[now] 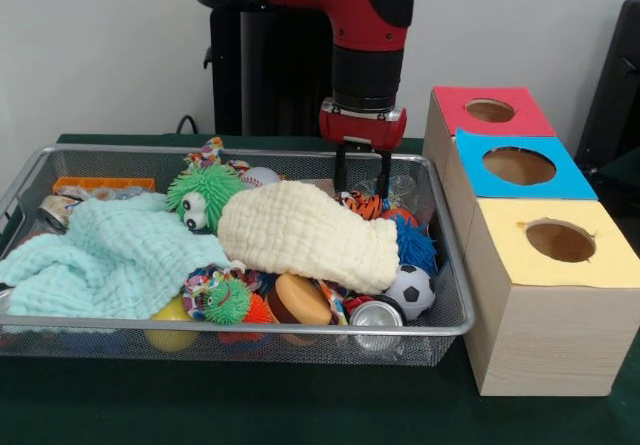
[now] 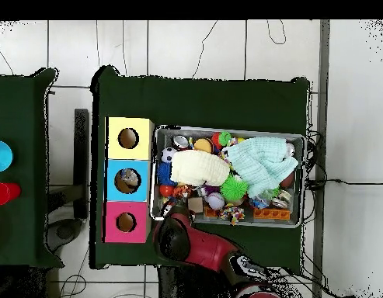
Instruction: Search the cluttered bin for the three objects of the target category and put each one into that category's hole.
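Observation:
My gripper [image 1: 362,191] hangs open over the far right corner of the wire mesh bin [image 1: 60,322], just above a tiger-striped ball [image 1: 362,204]; nothing is between its fingers. A cream cloth [image 1: 305,235] and a mint cloth [image 1: 105,255] cover much of the pile. Around them lie a green fuzzy toy with eyes [image 1: 200,193], a blue fuzzy ball [image 1: 415,248], a soccer ball [image 1: 410,290], a can [image 1: 376,315] and an orange disc [image 1: 303,299]. In the overhead view the arm [image 2: 179,237] hides the gripper at the bin's [image 2: 301,140] corner.
Three wooden boxes stand beside the bin, each with a round hole: red-topped [image 1: 455,105], blue-topped [image 1: 570,180], yellow-topped [image 1: 600,265]. From above, something greyish shows inside the blue box's hole [image 2: 128,181]. A baseball [image 1: 260,176] and an orange block [image 1: 100,183] lie along the far wall.

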